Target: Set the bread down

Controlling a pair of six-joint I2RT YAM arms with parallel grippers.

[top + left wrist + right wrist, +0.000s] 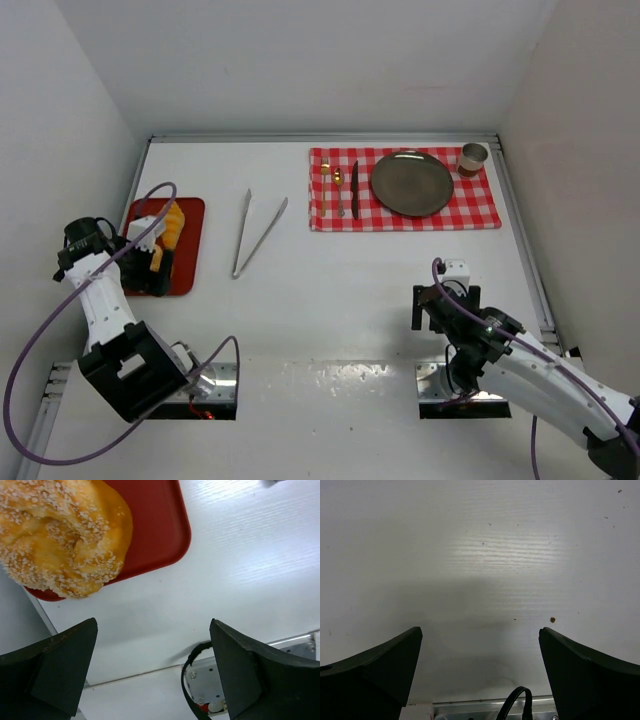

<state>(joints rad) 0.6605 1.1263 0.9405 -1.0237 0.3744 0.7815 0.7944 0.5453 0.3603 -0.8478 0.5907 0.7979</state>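
The bread (173, 222) is a golden, sugar-crusted bun lying on a red tray (190, 262) at the table's left. It fills the upper left of the left wrist view (60, 535), on the tray (160, 535). My left gripper (157, 265) hangs over the tray's near part, open and empty; its gap (152, 630) sits over bare table just off the bread. My right gripper (445, 303) is open and empty over bare white table at the near right (480, 632). A dark round plate (412, 182) lies on a red checked cloth (480, 205) at the far right.
Metal tongs (258, 232) lie between the tray and the cloth. A knife (354, 188) and a fork (340, 192) lie left of the plate, and a small cup (473, 158) stands at its right. White walls close in the table.
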